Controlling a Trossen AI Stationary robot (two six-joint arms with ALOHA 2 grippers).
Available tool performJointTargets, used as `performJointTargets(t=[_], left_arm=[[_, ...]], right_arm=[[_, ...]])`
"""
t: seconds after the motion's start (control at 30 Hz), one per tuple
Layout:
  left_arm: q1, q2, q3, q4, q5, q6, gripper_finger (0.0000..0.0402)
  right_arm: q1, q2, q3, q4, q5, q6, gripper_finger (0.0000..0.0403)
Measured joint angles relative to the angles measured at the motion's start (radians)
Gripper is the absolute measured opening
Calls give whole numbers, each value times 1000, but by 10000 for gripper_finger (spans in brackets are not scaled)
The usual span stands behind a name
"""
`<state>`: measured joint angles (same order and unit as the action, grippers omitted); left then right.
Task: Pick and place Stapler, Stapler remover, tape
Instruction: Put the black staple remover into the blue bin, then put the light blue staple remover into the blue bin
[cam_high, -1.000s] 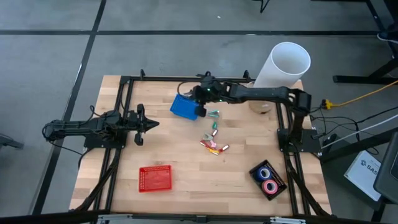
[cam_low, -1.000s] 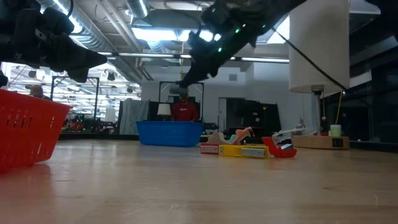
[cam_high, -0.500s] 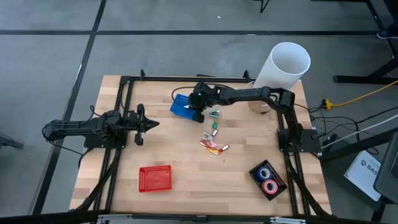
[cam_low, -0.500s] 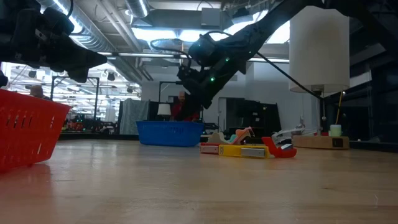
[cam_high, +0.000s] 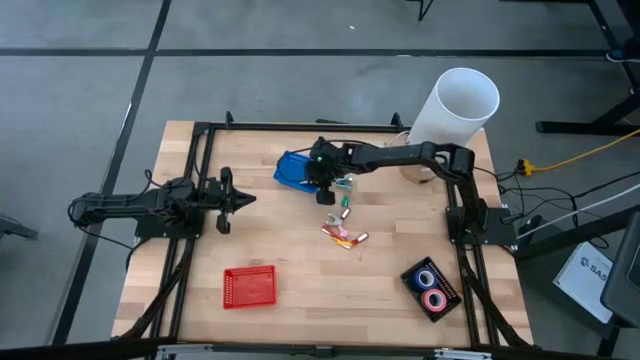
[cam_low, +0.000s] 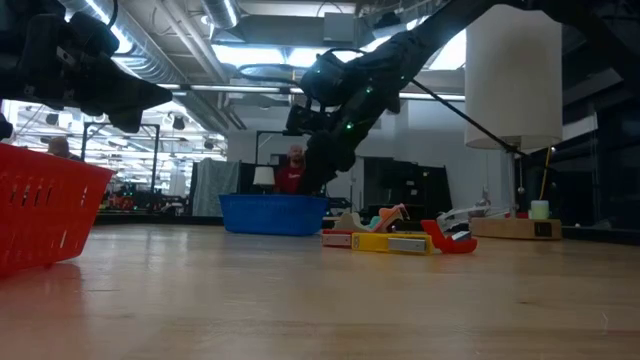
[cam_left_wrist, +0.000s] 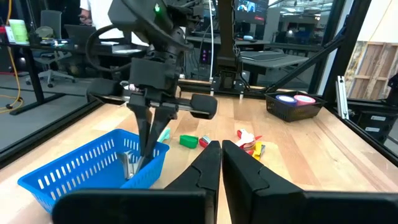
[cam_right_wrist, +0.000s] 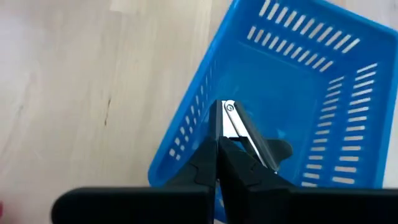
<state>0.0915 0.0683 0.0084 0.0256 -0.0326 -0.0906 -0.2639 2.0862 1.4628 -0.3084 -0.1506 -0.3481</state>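
Stapler remover (cam_right_wrist: 239, 130) inside basket (cam_right_wrist: 323, 93), right hand (cam_right_wrist: 217, 163) above

Even, diffuse overhead light; ceiling strip lights (cam_low: 250, 50) glare bright in the low view. Shadows on the table (cam_high: 300, 260) are faint. Low view foreground boards look soft, possibly out of focus. Blue basket (cam_right_wrist: 298, 106) is sharp in the right wrist view.

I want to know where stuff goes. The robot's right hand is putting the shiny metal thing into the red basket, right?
Not quite. The right hand is shut above the stapler remover in the blue basket, not the red basket, which sits apart near the table's front. The right wrist view shows it; the high view shows both baskets.
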Motion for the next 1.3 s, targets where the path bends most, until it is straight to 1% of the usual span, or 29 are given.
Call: performJointTargets(t=[0.2, 0.3, 0.47, 0.77, 0.93, 1.07, 1.23, 1.3], left_arm=[[0, 0, 0, 0, 0, 0, 9], [0, 0, 0, 0, 0, 0, 9], [0, 0, 0, 0, 0, 0, 13], [0, 0, 0, 0, 0, 0, 9], [0, 0, 0, 0, 0, 0, 12], [0, 0, 0, 0, 0, 0, 9], [0, 0, 0, 0, 0, 0, 9], [0, 0, 0, 0, 0, 0, 12]], right_arm=[[3, 0, 0, -34, 1, 4, 8], [4, 0, 0, -39, 1, 4, 19], [3, -9, 0, -50, 1, 5, 51], [-12, -78, 0, -86, 1, 16, 125], [-11, -136, 0, -129, 3, 30, 154], [-11, -192, 0, -184, 2, 30, 167], [-11, -246, -2, -263, 1, 56, 169], [-11, -273, -27, -269, 0, 81, 169]])
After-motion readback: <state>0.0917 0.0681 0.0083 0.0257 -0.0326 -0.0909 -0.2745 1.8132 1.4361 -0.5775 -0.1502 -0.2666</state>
